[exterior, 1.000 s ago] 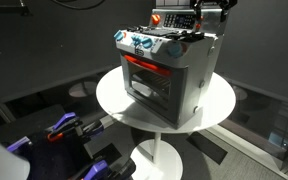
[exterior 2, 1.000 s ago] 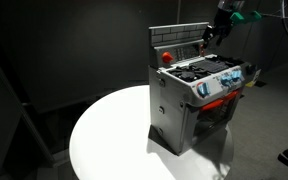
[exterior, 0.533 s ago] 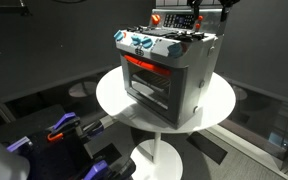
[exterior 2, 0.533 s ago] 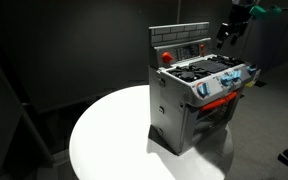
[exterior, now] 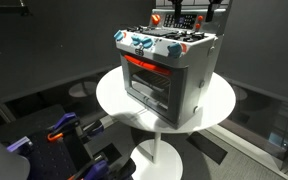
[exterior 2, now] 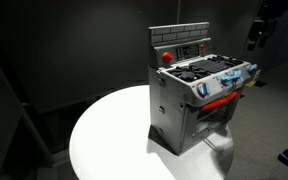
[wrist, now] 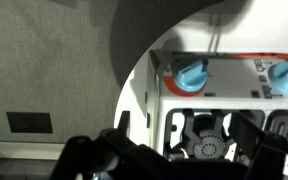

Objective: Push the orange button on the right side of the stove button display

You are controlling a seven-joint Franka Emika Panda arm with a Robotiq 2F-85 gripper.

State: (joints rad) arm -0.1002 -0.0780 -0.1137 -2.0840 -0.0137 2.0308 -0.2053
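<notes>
Orange button (exterior 2: 165, 57) sits at the far side of the stove (exterior 2: 174, 115): past the table (exterior 2: 99, 135) rim, blue knobs (exterior: 139, 43) and burners (exterior 2: 196, 70), at the back panel's right end in both exterior views. Gripper (exterior 2: 253, 42) hangs above the stove, no contact. Wrist view, blurred: fingers (wrist: 99, 160) look spread, nothing held. Risks: spread jaws straddle the button or strike the display (exterior 2: 191, 48) beside it; a hard push could slide the stove.
</notes>
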